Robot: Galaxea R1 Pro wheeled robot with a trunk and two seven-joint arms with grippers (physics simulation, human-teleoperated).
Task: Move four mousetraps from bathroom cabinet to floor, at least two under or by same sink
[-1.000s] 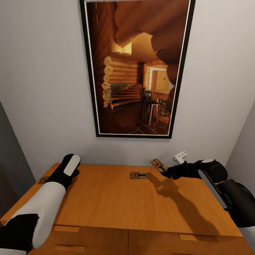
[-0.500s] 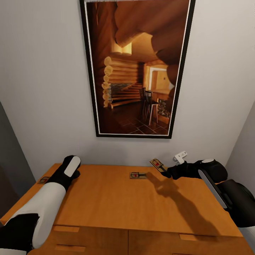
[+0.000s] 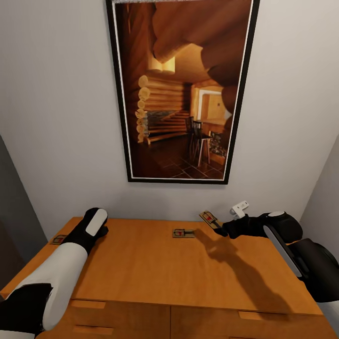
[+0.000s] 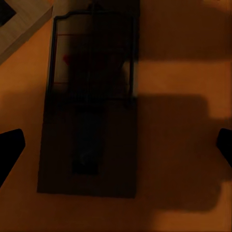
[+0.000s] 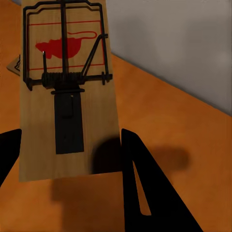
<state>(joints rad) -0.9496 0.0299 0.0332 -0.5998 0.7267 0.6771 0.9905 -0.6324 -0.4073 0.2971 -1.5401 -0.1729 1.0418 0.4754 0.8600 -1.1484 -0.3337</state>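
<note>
A tan wooden mousetrap [image 3: 210,219] is held lifted and tilted above the orange-brown wooden cabinet [image 3: 141,268], pinched at one end by the right hand [image 3: 223,230], presumably for carrying to the floor. The left hand [image 4: 116,145] is spread open directly over a second, shadowed trap [image 4: 89,104] at the cabinet's left edge, apparently lined up for grasping. Four traps are counted, the third [image 3: 183,233] lying flat near the cabinet's rear edge.
</note>
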